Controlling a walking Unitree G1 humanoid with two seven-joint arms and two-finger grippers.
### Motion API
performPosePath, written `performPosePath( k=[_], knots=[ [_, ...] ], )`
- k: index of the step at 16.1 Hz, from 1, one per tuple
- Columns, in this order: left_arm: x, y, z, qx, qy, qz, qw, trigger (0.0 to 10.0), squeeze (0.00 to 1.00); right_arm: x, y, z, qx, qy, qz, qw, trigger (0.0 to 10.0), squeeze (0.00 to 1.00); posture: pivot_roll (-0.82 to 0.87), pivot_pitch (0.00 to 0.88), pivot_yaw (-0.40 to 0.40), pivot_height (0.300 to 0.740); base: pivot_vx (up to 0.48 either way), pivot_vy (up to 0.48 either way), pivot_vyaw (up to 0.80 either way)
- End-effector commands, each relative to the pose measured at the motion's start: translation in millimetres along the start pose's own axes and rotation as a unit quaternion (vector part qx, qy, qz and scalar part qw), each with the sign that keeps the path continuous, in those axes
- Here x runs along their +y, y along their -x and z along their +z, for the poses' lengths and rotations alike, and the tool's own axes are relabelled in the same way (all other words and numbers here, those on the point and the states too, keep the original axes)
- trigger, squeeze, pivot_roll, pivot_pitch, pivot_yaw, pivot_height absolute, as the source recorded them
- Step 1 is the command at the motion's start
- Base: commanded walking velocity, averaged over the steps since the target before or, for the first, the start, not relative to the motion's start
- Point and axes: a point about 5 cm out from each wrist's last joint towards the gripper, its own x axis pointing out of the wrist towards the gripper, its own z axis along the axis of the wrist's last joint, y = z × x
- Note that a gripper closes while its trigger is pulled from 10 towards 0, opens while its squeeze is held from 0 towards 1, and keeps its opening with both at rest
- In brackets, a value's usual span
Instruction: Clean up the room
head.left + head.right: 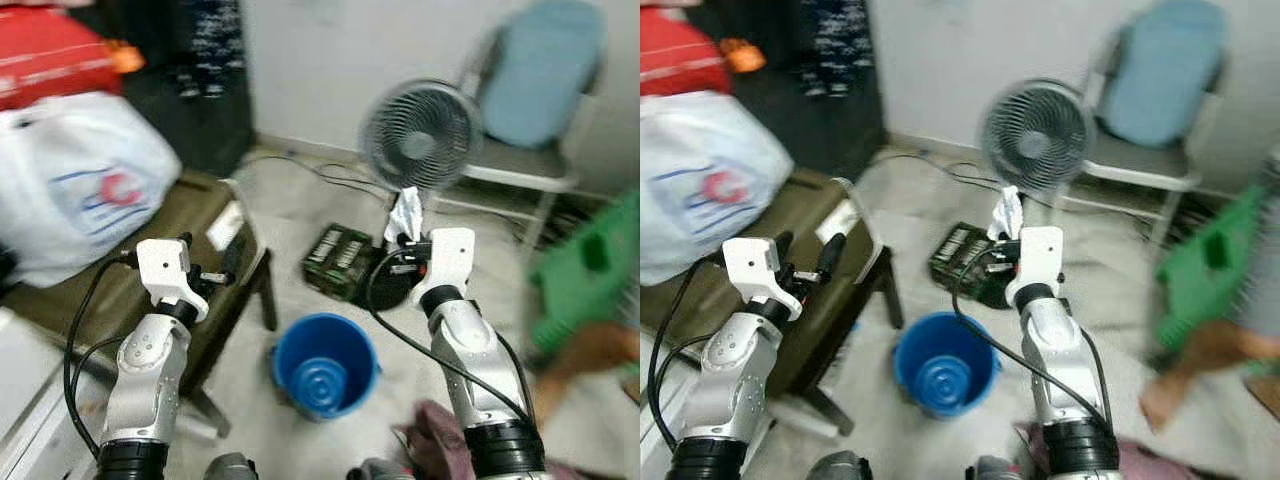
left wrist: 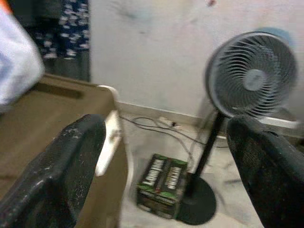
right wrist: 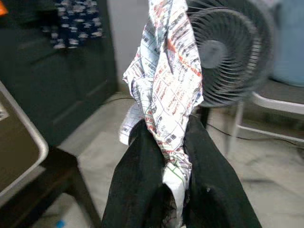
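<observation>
Pale floor with blue bucket (image 1: pixel 325 362), right gripper (image 3: pixel 173 142) clamping printed paper (image 3: pixel 168 80).

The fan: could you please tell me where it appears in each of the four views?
Left eye view: fan upper middle, in front of the blue chair.
Right eye view: upper middle.
Left wrist view: standing beside the green box.
Right wrist view: behind the printed paper.
Shared landmark: the dark patterned cloth hanging nearby.
</observation>
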Motion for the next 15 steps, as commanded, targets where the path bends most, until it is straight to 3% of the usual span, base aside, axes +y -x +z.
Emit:
performPosePath(
  k=[1, 4, 15],
  knots=[
    [-1.3, -1.6, 5.2, -0.008, -0.003, -0.007, 1.0, 10.0, 0.0, -1.1, -1.1, 0.2, 0.003, 0.0, -0.004, 1.0, 10.0, 0.0, 0.01, 0.0, -0.026, 0.74, 0.0, 0.0, -0.8],
    [-1.7, -1.1, 4.9, -0.008, -0.004, -0.01, 1.0, 10.0, 0.0, -0.7, -1.0, -0.1, 0.003, -0.001, -0.004, 1.0, 10.0, 0.0, 0.01, 0.0, -0.027, 0.74, 0.0, 0.0, -0.61],
    [-4.4, -2.5, 4.6, -0.007, -0.005, -0.021, 1.0, 10.0, 0.0, 0.1, -2.4, -0.8, 0.005, 0.0, -0.003, 1.0, 10.0, 0.0, 0.02, 0.0, -0.028, 0.74, 0.189, 0.0, 0.0]
  ],
)
